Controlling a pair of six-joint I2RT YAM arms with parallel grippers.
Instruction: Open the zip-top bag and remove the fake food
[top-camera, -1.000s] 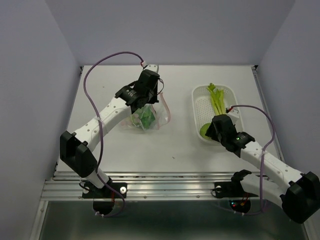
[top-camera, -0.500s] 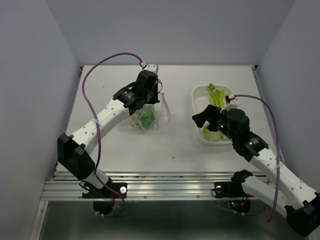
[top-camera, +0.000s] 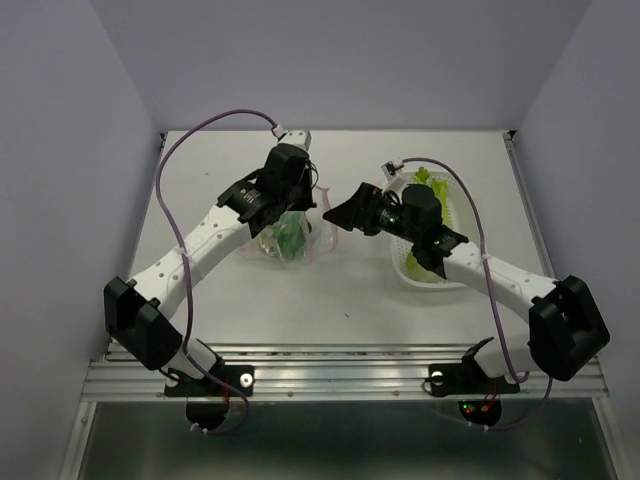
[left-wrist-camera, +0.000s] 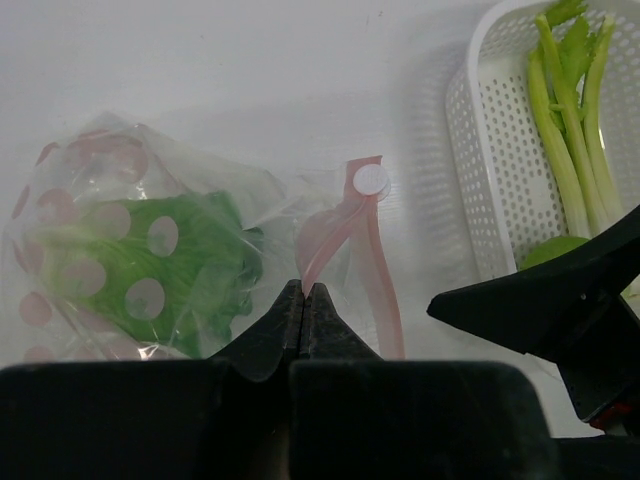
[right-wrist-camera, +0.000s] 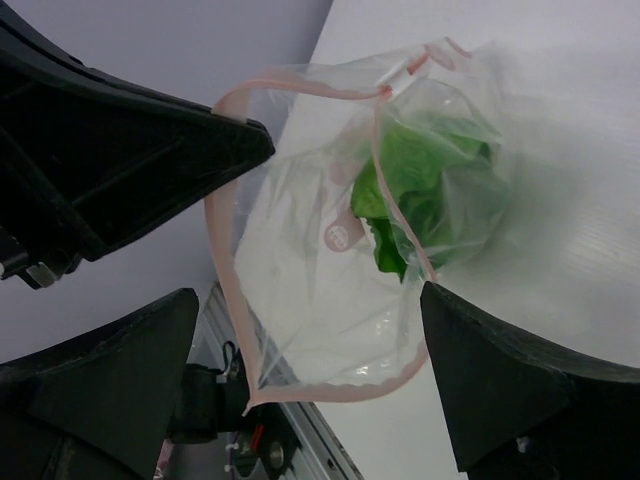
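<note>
In the overhead view the left fingers (top-camera: 291, 200) sit left of centre, pointing down onto the zip-top bag (top-camera: 285, 238), which rests crumpled on the white tabletop (top-camera: 350, 290). The left wrist view shows them pressed fully together at bottom centre. They pinch the bag by its pink zip strip (left-wrist-camera: 350, 235), which curls up from the pinch toward the middle of the frame. To the left of that strip, inside the bag, lies a leafy green piece (left-wrist-camera: 190, 265), seen through plastic printed with pinkish dots.

Right of the bag in the overhead view, the right fingers (top-camera: 350, 208) are spread wide and hold nothing, their tips aimed left and near the bag's right edge. The right wrist view looks between them into the bag's mouth, where the zip strip forms an open loop and the leafy piece sits deep in the upper right.

Farther right a white perforated basket (left-wrist-camera: 470, 160) stands on the tabletop, apart from the bag. It holds long pale green stalks (left-wrist-camera: 570, 130) and, at its lower end in the frame, a round green head (left-wrist-camera: 553, 250) partly hidden by the right arm.
</note>
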